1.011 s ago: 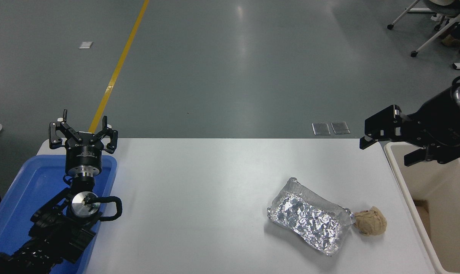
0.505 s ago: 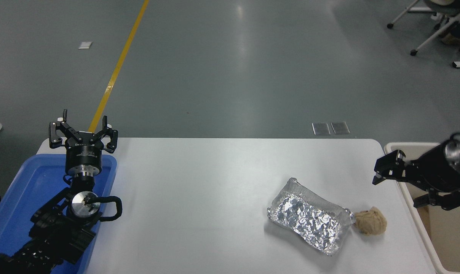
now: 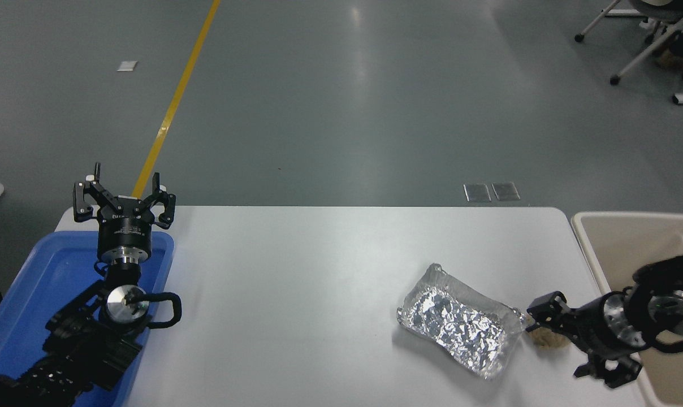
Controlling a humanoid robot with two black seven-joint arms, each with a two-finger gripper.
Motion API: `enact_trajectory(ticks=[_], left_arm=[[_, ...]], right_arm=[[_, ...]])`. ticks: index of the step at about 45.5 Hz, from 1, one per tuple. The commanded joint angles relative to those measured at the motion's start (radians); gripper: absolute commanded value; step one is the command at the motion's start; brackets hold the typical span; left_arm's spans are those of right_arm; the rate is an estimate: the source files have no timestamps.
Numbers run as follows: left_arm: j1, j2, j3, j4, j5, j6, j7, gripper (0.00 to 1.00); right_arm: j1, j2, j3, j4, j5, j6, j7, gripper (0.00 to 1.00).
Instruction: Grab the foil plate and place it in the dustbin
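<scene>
Now the right gripper [image 3: 565, 342] sits low at the lower right of the frame, just to the right of the foil plate [image 3: 459, 328]. Its two black fingers are spread wide apart, one near the plate's right end and the other lower down toward the table's near edge, and they hold nothing. A brown paper ball [image 3: 545, 338] lies right beside the plate's right end, mostly hidden behind the upper finger. The foil plate rests flat on the white table [image 3: 319, 282], right of centre in the lower half of the frame, its long side running diagonally from upper left to lower right. The beige dustbin [image 3: 618, 237] stands off the table's right edge, at the right side of the frame, with the right arm crossing over its near rim. The left gripper [image 3: 124, 200] is parked at the lower left above a blue tray [image 3: 42, 282], its fingers splayed and empty.
</scene>
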Motion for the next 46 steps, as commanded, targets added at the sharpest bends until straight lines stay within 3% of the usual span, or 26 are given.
enact_trajectory(ticks=[1,12,20,25,27,29,34,46], left_arm=[[0.0,0.0,0.0,0.0,0.0,0.0,0.0,0.99],[0.0,0.0,0.0,0.0,0.0,0.0,0.0,0.99],[0.0,0.0,0.0,0.0,0.0,0.0,0.0,0.99],[-0.001,0.0,0.0,0.0,0.0,0.0,0.0,0.99],[0.0,0.0,0.0,0.0,0.0,0.0,0.0,0.99],[0.0,0.0,0.0,0.0,0.0,0.0,0.0,0.99],[-0.001,0.0,0.0,0.0,0.0,0.0,0.0,0.99],[0.0,0.0,0.0,0.0,0.0,0.0,0.0,0.99]], right_arm=[[-0.153,0.046,0.123,-0.093,0.008,-0.08,0.006,0.99],[-0.205,0.091,0.183,-0.173,0.008,-0.11,0.009,0.98],[-0.261,0.149,0.199,-0.248,0.006,-0.16,0.009,0.89],[-0.287,0.158,0.206,-0.288,0.006,-0.169,0.009,0.76],[-0.29,0.158,0.206,-0.291,0.005,-0.169,0.009,0.67],[-0.291,0.158,0.204,-0.291,-0.002,-0.169,0.011,0.51],[-0.29,0.161,0.198,-0.291,-0.012,-0.165,0.011,0.0],[-0.27,0.163,0.195,-0.283,-0.014,-0.159,0.009,0.0]])
